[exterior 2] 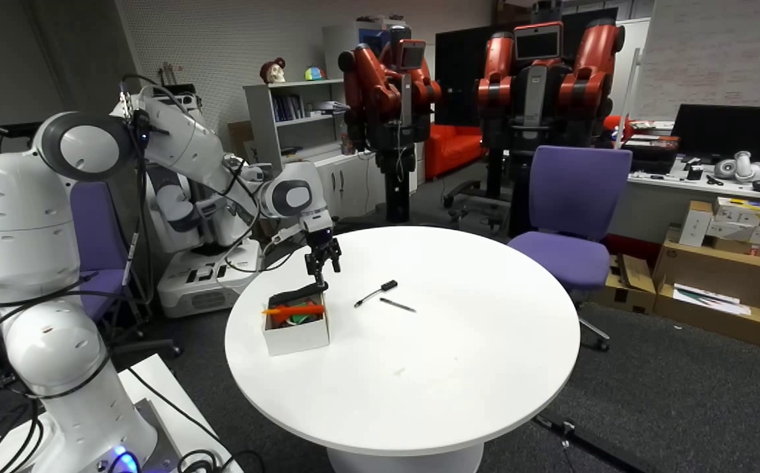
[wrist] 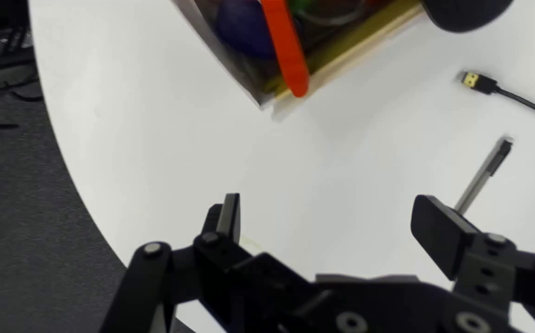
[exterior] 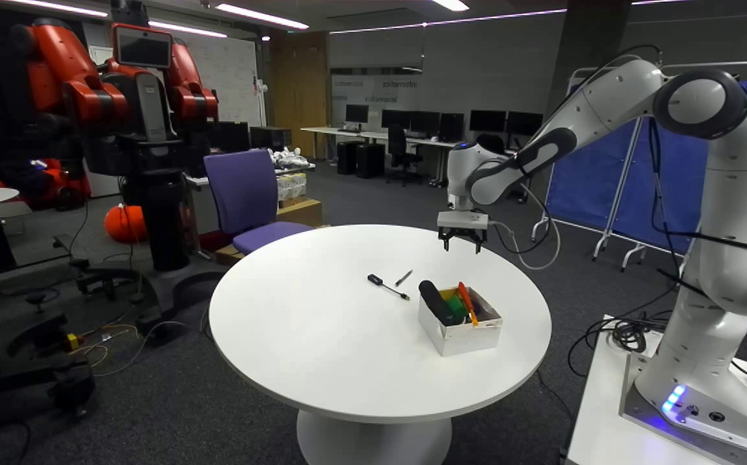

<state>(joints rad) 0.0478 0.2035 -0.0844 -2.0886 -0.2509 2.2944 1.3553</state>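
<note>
Nearest the lens in the wrist view, two black fingers point(wrist: 438, 226) stand wide apart — the gripper point(wrist: 327, 203) holds nothing, with only the white table point(wrist: 332, 152) between its tips. Reference the white box point(wrist: 202, 27): an orange item point(wrist: 287, 51) overhangs the corner facing the gripper, and the pen point(wrist: 477, 186) lies right of the box, its tip apparently hidden behind one finger. A cable plug point(wrist: 482, 84) lies nearer the box than the pen does.

In an exterior view, the gripper hangs behind the box and apart from it; a black object point(exterior: 436, 302) projects past the box rim.

In an exterior view, the adapter body point(exterior 2: 389, 286) and the pen both lie to the right of the box.

Handling: the pen looks light and stiff, probably smooth and prone to roll; grasp across mid-barrel. The box appears thin-walled, likely card — grasp one bare wall, not the loose contents, and expect moderate weight and some flex.
</note>
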